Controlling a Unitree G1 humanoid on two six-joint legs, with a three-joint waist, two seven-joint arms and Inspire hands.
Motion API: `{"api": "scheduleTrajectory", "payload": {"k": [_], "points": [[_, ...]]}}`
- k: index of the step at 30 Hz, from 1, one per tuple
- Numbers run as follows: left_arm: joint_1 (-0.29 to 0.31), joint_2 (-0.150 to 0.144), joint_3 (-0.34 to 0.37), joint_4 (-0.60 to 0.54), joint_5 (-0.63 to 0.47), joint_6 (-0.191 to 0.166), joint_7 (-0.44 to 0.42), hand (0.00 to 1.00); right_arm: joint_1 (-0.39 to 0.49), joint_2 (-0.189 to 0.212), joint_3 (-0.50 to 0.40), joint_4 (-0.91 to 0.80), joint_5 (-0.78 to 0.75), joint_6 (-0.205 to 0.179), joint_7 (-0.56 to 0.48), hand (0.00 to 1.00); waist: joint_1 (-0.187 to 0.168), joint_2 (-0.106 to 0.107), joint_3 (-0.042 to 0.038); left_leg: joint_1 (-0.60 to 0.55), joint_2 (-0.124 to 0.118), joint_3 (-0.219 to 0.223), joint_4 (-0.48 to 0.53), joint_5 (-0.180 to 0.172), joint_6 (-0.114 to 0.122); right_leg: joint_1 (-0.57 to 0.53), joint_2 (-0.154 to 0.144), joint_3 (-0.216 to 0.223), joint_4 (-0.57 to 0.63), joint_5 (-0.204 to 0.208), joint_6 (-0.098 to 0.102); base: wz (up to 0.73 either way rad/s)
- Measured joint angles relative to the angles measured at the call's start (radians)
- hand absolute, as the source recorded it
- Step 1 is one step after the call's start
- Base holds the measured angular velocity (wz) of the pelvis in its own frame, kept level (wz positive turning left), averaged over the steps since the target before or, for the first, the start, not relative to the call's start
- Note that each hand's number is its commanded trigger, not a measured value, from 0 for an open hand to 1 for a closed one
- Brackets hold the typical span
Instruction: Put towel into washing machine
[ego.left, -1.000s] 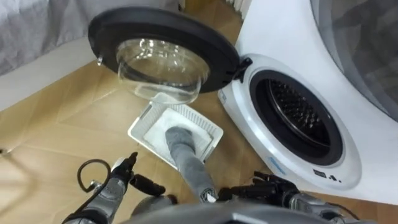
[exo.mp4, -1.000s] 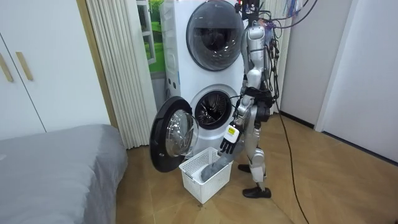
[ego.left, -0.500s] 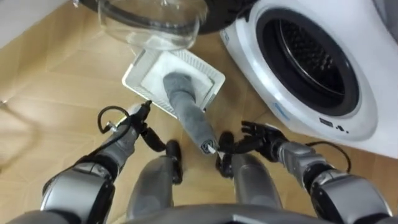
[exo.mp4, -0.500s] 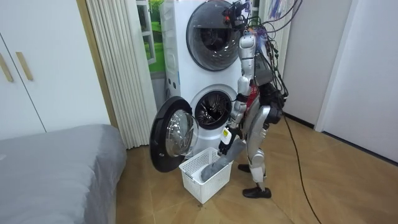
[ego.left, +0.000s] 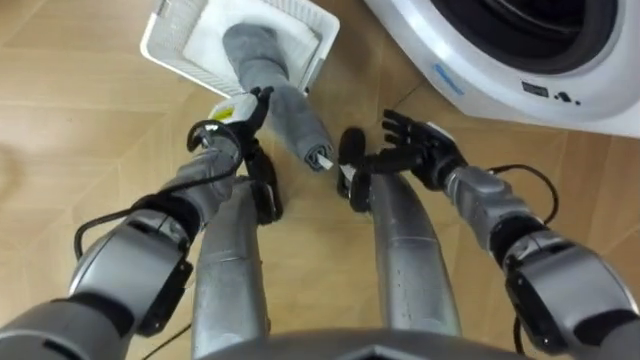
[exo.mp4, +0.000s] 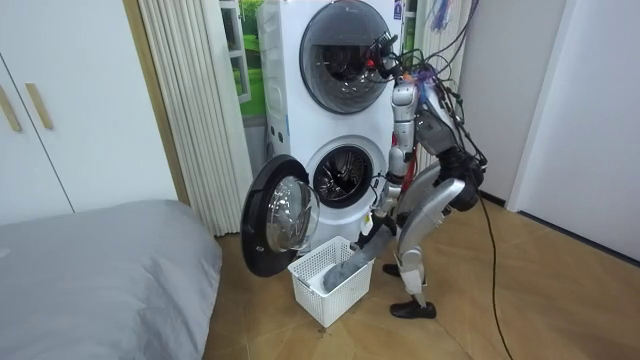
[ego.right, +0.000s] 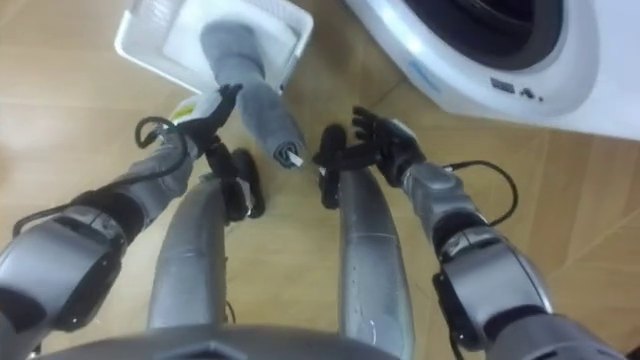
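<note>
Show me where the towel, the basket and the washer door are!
towel (ego.left: 285, 100), left eye view, middle of the grey roll.
basket (ego.left: 180, 65), left eye view, its white front rim.
washer door (exo.mp4: 280, 215), room view, the glass bowl of the open door.

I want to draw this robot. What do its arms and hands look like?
Its arms are shiny silver-grey tubes with rounded joints. The left hand and right hand are black, with thin black cables looping beside both wrists.
</note>
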Motion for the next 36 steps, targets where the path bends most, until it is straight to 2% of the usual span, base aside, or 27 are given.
{"api": "scheduleTrajectory", "payload": {"k": [4, 8, 11, 14, 15, 16, 17, 25, 31, 36], "points": [[-0.035, 0.008, -0.035, -0.003, 0.066, -0.001, 0.05, 0.0, -0.02, 0.001, 0.018, 0.0, 0.063, -0.024, -0.003, 0.0, -0.003, 0.001, -0.0003, -0.074, 0.025, 0.009, 0.071, -0.024, -0.003, -0.077, 0.015, 0.011, 0.052, -0.004, -0.006, -0.18], [-0.081, 0.011, -0.096, 0.0, 0.141, -0.005, 0.109, 0.0, -0.05, 0.0, 0.032, -0.005, 0.061, -0.043, -0.01, 0.0, -0.012, 0.001, -0.0003, -0.138, 0.03, 0.012, 0.106, -0.031, -0.004, -0.143, 0.019, 0.016, 0.089, -0.009, -0.011, -0.03], [-0.079, 0.011, -0.13, 0.0, 0.147, -0.006, 0.122, 0.0, -0.052, 0.007, 0.054, -0.01, 0.073, -0.051, -0.009, 0.0, -0.019, 0.001, -0.0003, -0.147, 0.046, 0.011, 0.122, -0.043, -0.01, -0.149, 0.03, 0.015, 0.092, -0.011, -0.015, -0.14], [-0.094, 0.018, -0.176, -0.001, 0.146, -0.009, 0.125, 0.0, -0.064, 0.016, 0.074, -0.011, 0.093, -0.058, -0.009, 0.0, -0.038, 0.001, -0.0003, -0.167, 0.048, 0.01, 0.122, -0.044, -0.011, -0.169, 0.029, 0.012, 0.092, -0.012, -0.017, -0.02], [-0.1, 0.019, -0.188, -0.001, 0.145, -0.009, 0.126, 0.06, -0.065, 0.021, 0.077, -0.012, 0.096, -0.061, -0.009, 0.0, -0.039, 0.001, -0.0003, -0.173, 0.048, 0.009, 0.123, -0.044, -0.011, -0.174, 0.029, 0.012, 0.092, -0.012, -0.017, 0.0], [-0.112, 0.021, -0.212, -0.003, 0.145, -0.01, 0.126, 0.67, -0.07, 0.023, 0.08, -0.013, 0.104, -0.066, -0.009, 0.0, -0.042, 0.001, -0.0003, -0.187, 0.05, 0.007, 0.126, -0.045, -0.012, -0.187, 0.03, 0.01, 0.092, -0.012, -0.018, -0.04], [-0.121, 0.024, -0.232, -0.01, 0.145, -0.01, 0.126, 1.0, -0.072, 0.024, 0.084, -0.02, 0.117, -0.067, -0.01, 0.0, -0.045, 0.001, -0.0004, -0.201, 0.051, 0.006, 0.13, -0.046, -0.012, -0.199, 0.032, 0.009, 0.093, -0.012, -0.018, -0.05], [-0.128, 0.033, -0.315, -0.03, 0.144, -0.03, 0.12, 1.0, -0.078, 0.023, 0.144, -0.036, 0.167, -0.082, -0.009, 0.0, -0.061, 0.001, -0.0004, -0.22, 0.06, 0.006, 0.132, -0.06, -0.007, -0.215, 0.046, 0.008, 0.082, -0.014, -0.016, -0.07], [-0.175, 0.047, -0.392, -0.014, 0.137, -0.029, 0.083, 1.0, -0.09, 0.025, 0.187, -0.01, 0.224, -0.089, -0.009, 0.0, -0.068, -0.002, -0.0001, -0.22, 0.058, 0.007, 0.128, -0.062, -0.005, -0.215, 0.043, 0.007, 0.08, -0.016, -0.015, 0.0], [-0.193, 0.052, -0.399, -0.014, 0.134, -0.03, 0.063, 1.0, -0.11, 0.041, 0.189, 0.012, 0.236, -0.088, -0.01, 0.0, -0.089, -0.007, 0.002, -0.219, 0.059, 0.007, 0.128, -0.063, -0.005, -0.215, 0.042, 0.008, 0.078, -0.016, -0.014, 0.0]]}}
